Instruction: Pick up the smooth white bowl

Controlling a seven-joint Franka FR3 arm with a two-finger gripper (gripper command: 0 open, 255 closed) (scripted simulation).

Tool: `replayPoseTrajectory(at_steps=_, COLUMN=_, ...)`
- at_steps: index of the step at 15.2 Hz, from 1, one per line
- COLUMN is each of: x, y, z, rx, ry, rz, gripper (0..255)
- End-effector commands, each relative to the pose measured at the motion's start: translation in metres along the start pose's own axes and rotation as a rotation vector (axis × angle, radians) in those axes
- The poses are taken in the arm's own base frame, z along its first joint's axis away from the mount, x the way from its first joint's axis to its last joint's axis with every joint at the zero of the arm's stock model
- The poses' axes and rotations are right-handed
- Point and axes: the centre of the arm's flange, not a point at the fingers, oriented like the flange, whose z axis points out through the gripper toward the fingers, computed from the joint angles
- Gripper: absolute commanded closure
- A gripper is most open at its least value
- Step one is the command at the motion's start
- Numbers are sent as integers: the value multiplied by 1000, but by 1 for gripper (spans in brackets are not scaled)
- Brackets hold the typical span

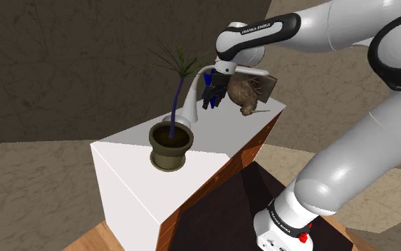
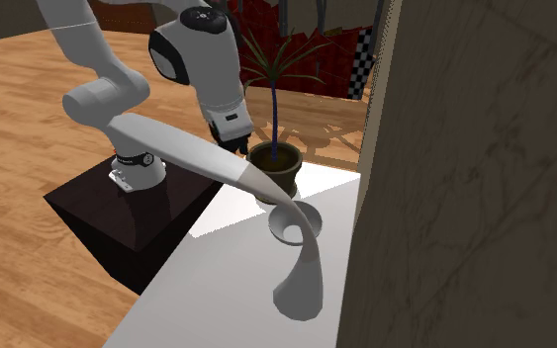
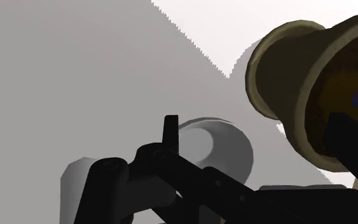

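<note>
Zero lifting done: the bowl [image 2: 294, 225] sits on the table [image 2: 217, 287], at 5 o'clock of the plant pot [image 2: 276, 170]. The gripper [image 1: 210, 100] hovers nearby; can't tell how its jaws stand. Whole grab's left, I reckon.

The bowl [image 2: 299, 225] is plain white, the desk [image 1: 220, 132] white-topped with a red-brick side, the pot [image 1: 171, 146] olive-brown, its stem [image 1: 178, 96] blue, leaves [image 1: 174, 57] dark green, the stand [image 2: 167, 213] dark maroon, the floor [image 2: 29, 227] wood-grained.
</note>
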Motion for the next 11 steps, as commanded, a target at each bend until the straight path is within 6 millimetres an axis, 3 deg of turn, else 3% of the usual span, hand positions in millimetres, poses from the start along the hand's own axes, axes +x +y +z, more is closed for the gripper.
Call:
replayPoseTrajectory(at_steps=1, x=20, y=10, z=16, rx=2, ry=4, rz=-3, gripper=0)
replayPoseTrajectory(at_steps=11, x=118, y=57, z=89, rx=16, ry=20, rz=-17, gripper=0)
